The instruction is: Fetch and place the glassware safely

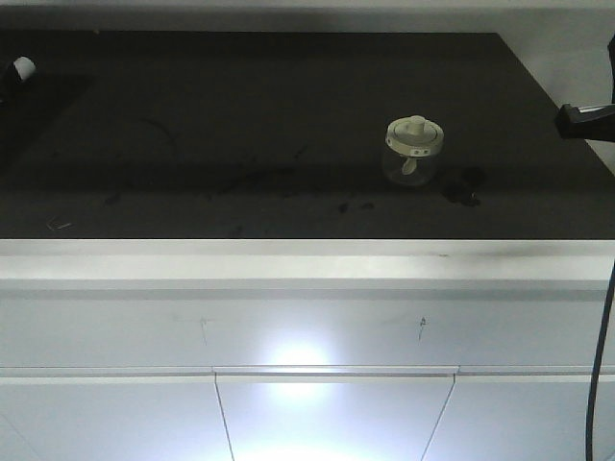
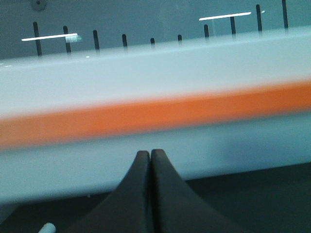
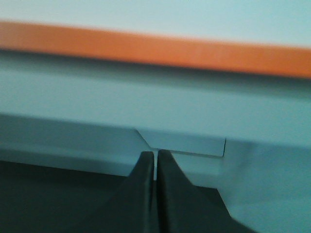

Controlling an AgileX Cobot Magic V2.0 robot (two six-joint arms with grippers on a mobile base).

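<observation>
The glassware, a small squat clear jar (image 1: 413, 154) with a cream-white knobbed lid, stands upright on the dark countertop (image 1: 250, 125), right of centre. It shows in neither wrist view. My right gripper (image 1: 575, 119) pokes in from the right edge, level with the jar and well apart from it. In the right wrist view the right gripper (image 3: 155, 153) is shut with nothing between its fingers, facing a white wall. The left gripper (image 2: 149, 153) is also shut and empty, its tips pressed together.
A white tube end (image 1: 23, 67) sits at the far left edge of the counter. Dark specks (image 1: 467, 188) lie just right of the jar. A white counter lip (image 1: 288, 259) and drawer fronts run below. A cable (image 1: 603, 346) hangs at the right. An orange stripe (image 2: 146, 116) crosses the wall.
</observation>
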